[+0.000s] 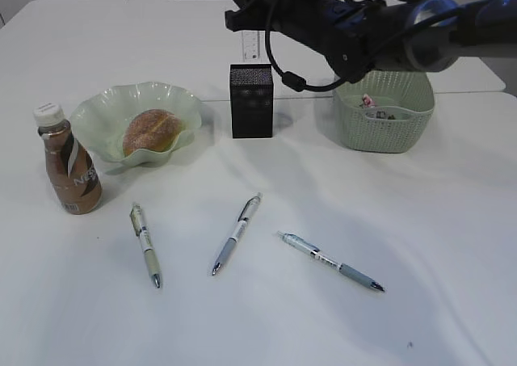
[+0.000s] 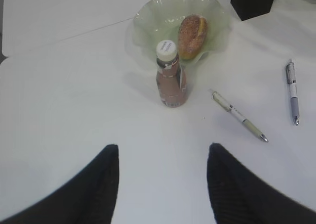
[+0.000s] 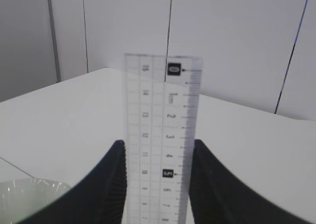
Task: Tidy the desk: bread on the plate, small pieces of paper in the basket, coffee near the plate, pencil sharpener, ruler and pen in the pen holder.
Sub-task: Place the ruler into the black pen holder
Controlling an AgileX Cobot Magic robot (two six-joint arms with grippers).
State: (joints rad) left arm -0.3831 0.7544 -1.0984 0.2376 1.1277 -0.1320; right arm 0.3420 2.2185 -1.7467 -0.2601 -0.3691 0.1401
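My right gripper (image 1: 251,17) is shut on a clear ruler (image 1: 251,47) and holds it upright just above the black pen holder (image 1: 252,101). In the right wrist view the ruler (image 3: 163,110) stands between the jaws (image 3: 159,142). Bread (image 1: 152,132) lies on the pale green plate (image 1: 97,111). The coffee bottle (image 1: 69,160) stands next to the plate. Three pens (image 1: 146,245) (image 1: 237,233) (image 1: 331,261) lie on the table. My left gripper (image 2: 163,146) is open and empty, over bare table short of the bottle (image 2: 170,78). No pencil sharpener shows.
A green basket (image 1: 386,124) with small paper pieces (image 1: 368,101) stands right of the pen holder, under my right arm. The left wrist view shows the plate (image 2: 153,16), the bread (image 2: 192,30), two pens (image 2: 240,116) (image 2: 293,91) and the pen holder (image 2: 253,0).
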